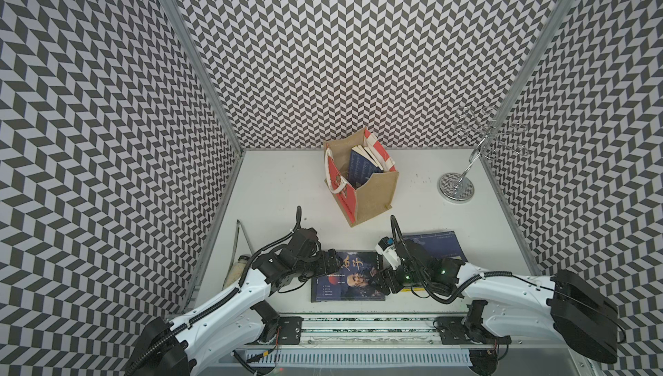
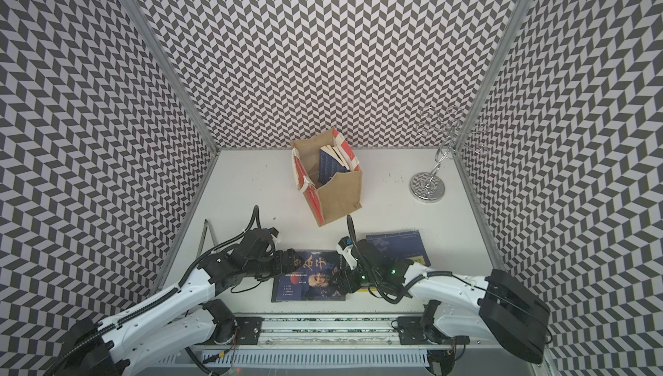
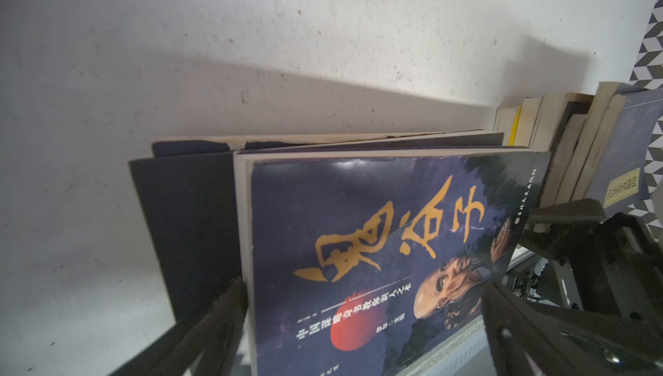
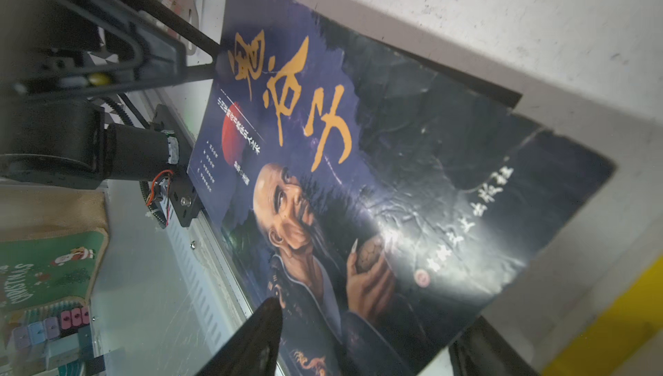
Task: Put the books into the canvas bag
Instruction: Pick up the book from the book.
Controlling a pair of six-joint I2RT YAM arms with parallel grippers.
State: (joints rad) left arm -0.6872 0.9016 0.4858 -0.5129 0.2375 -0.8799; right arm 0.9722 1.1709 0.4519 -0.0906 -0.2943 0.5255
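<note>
A navy book [image 1: 349, 281] [image 2: 308, 281] with orange calligraphy and an old man's face lies on top of a small stack at the table's front edge. My left gripper [image 1: 335, 264] [image 3: 358, 320] is open at its left end, a finger on each side of the cover [image 3: 376, 248]. At the right end, my right gripper [image 1: 380, 277] [image 4: 373, 342] stands open, one finger over the cover [image 4: 358, 177] and the other below the edge, apart from it. The canvas bag [image 1: 373, 195] [image 2: 339, 195] stands upright behind, with books [image 1: 362, 166] [image 2: 330, 166] leaning inside.
More books [image 1: 441, 245] [image 2: 398, 247] are stacked under the right arm. A chrome stand [image 1: 456, 186] [image 2: 427, 187] rises at the back right. A pale jar [image 1: 238, 266] lies near the table's left edge. Patterned walls close in three sides.
</note>
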